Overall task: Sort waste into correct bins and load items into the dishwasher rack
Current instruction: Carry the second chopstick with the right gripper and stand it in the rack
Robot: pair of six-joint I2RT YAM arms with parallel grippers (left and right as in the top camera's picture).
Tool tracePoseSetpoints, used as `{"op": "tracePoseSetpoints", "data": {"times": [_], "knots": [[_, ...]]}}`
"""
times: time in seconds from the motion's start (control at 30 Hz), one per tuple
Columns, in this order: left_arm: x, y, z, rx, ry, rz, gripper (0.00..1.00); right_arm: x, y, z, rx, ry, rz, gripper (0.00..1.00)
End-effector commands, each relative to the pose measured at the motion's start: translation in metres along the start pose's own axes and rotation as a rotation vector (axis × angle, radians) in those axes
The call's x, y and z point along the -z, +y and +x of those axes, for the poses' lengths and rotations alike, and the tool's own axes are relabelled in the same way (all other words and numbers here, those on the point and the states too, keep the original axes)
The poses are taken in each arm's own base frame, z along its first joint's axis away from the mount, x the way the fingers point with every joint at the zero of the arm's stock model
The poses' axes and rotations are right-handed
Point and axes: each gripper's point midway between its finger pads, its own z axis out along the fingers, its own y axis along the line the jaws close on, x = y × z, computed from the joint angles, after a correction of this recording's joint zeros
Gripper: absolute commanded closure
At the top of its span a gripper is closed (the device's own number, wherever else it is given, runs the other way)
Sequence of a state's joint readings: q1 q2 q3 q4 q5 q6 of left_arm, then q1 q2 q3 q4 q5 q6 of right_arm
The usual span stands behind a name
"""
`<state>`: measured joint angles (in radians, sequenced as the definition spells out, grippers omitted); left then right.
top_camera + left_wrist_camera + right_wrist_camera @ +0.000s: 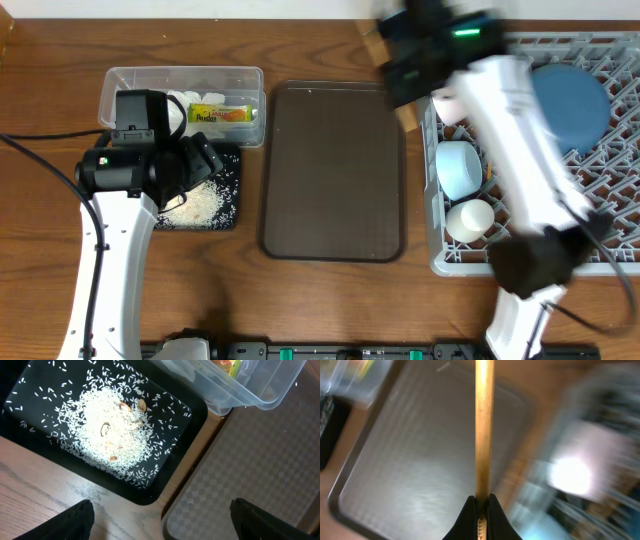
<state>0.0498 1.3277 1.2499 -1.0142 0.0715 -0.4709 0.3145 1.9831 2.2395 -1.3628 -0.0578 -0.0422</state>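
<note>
The right claw (pixel 481 504) pinched one wooden chopstick (pixel 484 430), which ran straight ahead from its tips over the brown serving tray (pixel 410 460) (the rack (pixel 460 263) blurred at right). The left claw (pixel 161 522) hung spread, the black tray (pixel 30 435) with rice (pixel 107 425) just ahead.

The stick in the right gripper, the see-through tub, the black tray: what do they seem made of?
The chopstick in the right gripper looks like wood or bamboo: matte tan, faintly streaked. The tub looks like clear glossy plastic: one sees straight through its walls. The black tray is probably plastic, smooth with rounded corners; the look leaves that open.
</note>
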Motion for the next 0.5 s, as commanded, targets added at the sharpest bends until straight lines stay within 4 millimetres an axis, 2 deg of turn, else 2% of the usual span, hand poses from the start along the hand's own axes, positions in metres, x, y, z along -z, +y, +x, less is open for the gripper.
{"op": "tracePoseSetpoints", "data": {"times": [0.0, 0.1, 0.27, 0.4, 0.47], "knots": [[0.000, 0.002, -0.003, 0.000, -0.004, -0.013, 0.11, 0.001, -0.055, 0.021, -0.121, 0.071, 0.119, 0.99], [0.000, 0.002, -0.003, 0.000, -0.004, -0.013, 0.11, -0.004, -0.093, 0.044, -0.182, 0.147, 0.148, 0.99], [0.000, 0.002, -0.003, 0.000, -0.004, -0.013, 0.10, -0.027, -0.136, 0.079, -0.211, 0.238, 0.177, 0.99], [0.000, 0.002, -0.003, 0.000, -0.004, -0.013, 0.11, -0.047, -0.164, 0.109, -0.287, 0.289, 0.184, 0.99], [0.000, 0.002, -0.003, 0.000, -0.004, -0.013, 0.10, -0.057, -0.170, 0.119, -0.319, 0.299, 0.163, 0.99]]}}
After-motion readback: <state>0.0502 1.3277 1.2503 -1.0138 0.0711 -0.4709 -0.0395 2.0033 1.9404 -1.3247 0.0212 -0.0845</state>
